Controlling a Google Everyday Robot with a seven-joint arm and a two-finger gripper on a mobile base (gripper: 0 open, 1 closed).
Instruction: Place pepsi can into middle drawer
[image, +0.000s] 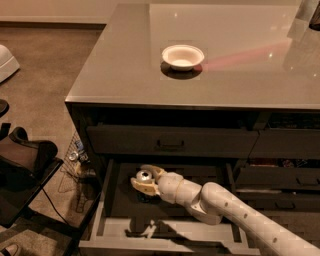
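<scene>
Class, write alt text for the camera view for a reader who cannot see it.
The robot's end effector grips a pepsi can low inside the open middle drawer. A white bowl sits on the countertop above.

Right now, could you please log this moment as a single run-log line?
phase: placing | gripper: in middle drawer, left side | fingers: shut around pepsi can | can: upright, unreleased

The cream gripper (141, 179) with tan fingers sits inside the dark grey, paler-rimmed middle drawer (108, 192), clasping the dark blue, silver-topped pepsi can (145, 175). A plain white bowl (182, 56) stands on the glossy grey table (120, 65), which a pinkish streak crosses.
</scene>
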